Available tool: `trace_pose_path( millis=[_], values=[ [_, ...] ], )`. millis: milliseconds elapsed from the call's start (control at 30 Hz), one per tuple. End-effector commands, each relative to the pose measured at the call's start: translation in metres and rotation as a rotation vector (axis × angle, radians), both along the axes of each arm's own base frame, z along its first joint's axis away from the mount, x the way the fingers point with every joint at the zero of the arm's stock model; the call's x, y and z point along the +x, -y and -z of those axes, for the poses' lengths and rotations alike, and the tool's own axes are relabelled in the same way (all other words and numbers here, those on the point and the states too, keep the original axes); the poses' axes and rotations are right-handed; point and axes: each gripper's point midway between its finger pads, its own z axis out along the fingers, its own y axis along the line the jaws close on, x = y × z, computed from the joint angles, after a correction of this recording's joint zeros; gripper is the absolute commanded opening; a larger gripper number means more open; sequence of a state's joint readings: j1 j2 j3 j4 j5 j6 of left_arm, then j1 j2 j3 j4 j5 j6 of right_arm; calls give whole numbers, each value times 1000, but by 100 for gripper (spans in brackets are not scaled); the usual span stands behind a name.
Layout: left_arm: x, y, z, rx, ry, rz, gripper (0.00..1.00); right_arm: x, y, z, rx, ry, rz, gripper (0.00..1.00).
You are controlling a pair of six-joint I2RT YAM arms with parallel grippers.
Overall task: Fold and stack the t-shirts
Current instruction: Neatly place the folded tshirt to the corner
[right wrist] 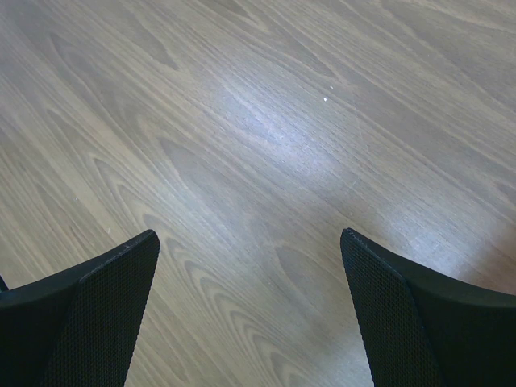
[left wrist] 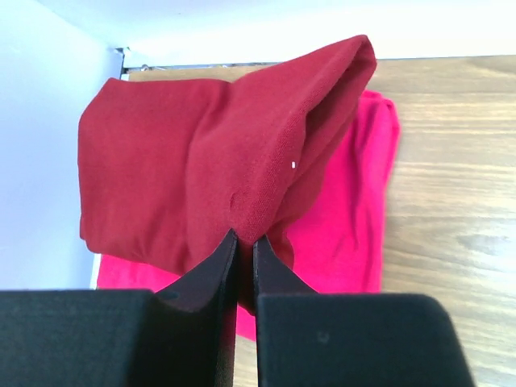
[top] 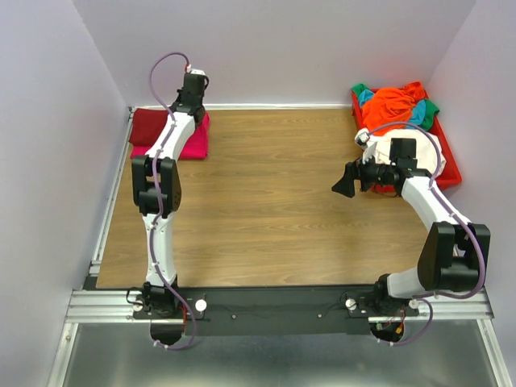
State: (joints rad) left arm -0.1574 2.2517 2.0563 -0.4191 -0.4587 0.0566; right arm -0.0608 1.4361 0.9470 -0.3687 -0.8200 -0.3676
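A dark red t-shirt (left wrist: 177,169) lies folded on a magenta-pink t-shirt (left wrist: 347,218) in the far left corner of the table. My left gripper (left wrist: 244,238) is shut on a pinch of the dark red cloth, which is pulled up into a ridge. In the top view the left gripper (top: 191,109) hangs over the dark red t-shirt (top: 149,125) and the pink t-shirt (top: 189,145). My right gripper (top: 343,184) stands open over bare wood, right of the table's middle. In its wrist view the right gripper (right wrist: 250,238) has nothing between its fingers.
A red tray (top: 450,165) at the far right holds a heap of crumpled shirts (top: 395,105), orange on top with teal and green at the edges. Walls close in the table on the left, back and right. A metal rail (top: 105,218) runs along the left edge.
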Motion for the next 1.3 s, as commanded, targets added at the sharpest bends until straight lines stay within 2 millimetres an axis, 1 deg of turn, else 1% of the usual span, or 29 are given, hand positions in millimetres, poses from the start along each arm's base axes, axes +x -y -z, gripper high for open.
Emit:
trace_pose_path(
  millis=[0,33,167,267,300,367,400,433,467,500,533,567,600,633,733,767,833,867,933,967,1000,1033,1067,1100,1167,1200,1233,1267],
  values=[
    [-1,12,14,-84,-26,60,9,0,0,-7,7,8,-9,100],
    [-1,12,22,-85,-42,59,9,0,0,-6,8,5,-9,100],
    [-1,19,37,-116,-75,92,8,1,1,-5,5,4,-8,100],
    [-1,28,40,-147,-84,133,8,0,1,-5,4,4,-8,100],
    [0,37,43,-179,-93,177,9,0,1,-4,5,1,-8,100],
    [-2,50,52,-217,-123,246,9,1,1,-4,3,1,-7,99],
    [-5,60,58,-256,-149,291,15,1,1,-4,3,0,-6,99],
    [-8,65,71,-277,-179,311,21,1,1,-4,2,1,-6,99],
    [-12,72,79,-296,-210,345,33,1,2,-4,1,1,-5,99],
    [-20,75,90,-314,-259,365,38,0,1,-4,3,-2,-6,100],
    [-24,82,98,-347,-286,397,41,1,2,-3,0,-1,-4,100],
    [-28,83,110,-361,-319,405,41,1,2,-3,-1,0,-4,100],
    [-33,82,114,-372,-347,415,42,1,2,-3,-1,0,-4,99],
    [-34,80,113,-374,-353,414,42,1,2,-3,0,-1,-4,99],
    [-33,76,87,-352,-298,414,43,1,1,-3,2,-4,-6,99],
    [-30,74,57,-341,-236,420,44,1,1,-3,2,-4,-6,100],
    [-24,72,26,-329,-146,414,45,1,2,-2,1,-4,-5,100],
    [-19,73,-7,-324,-59,427,46,1,1,-3,1,-3,-7,100],
    [-17,68,-30,-347,6,422,47,1,2,-4,-2,2,-3,100],
    [-18,67,-49,-358,46,430,48,1,2,-3,-1,0,-5,100],
    [-15,64,-60,-374,83,434,48,1,2,-3,-2,0,-4,100],
    [-15,66,-65,-405,98,465,47,1,2,-2,-3,-2,-3,100],
    [-15,58,-74,-453,123,450,47,1,2,-2,-5,-1,-3,100],
    [-12,56,-81,-481,154,467,47,1,3,-2,-6,-2,-2,100],
    [-15,64,-83,-577,159,537,47,1,3,-1,-6,-4,-2,100],
    [-13,52,-85,-654,173,568,44,1,2,-1,-6,-3,-4,100],
    [-12,51,-76,-706,163,586,41,1,2,-1,-4,-4,-4,100],
    [-12,50,-74,-751,164,611,37,1,2,-1,-3,-4,-6,100]
  ],
)
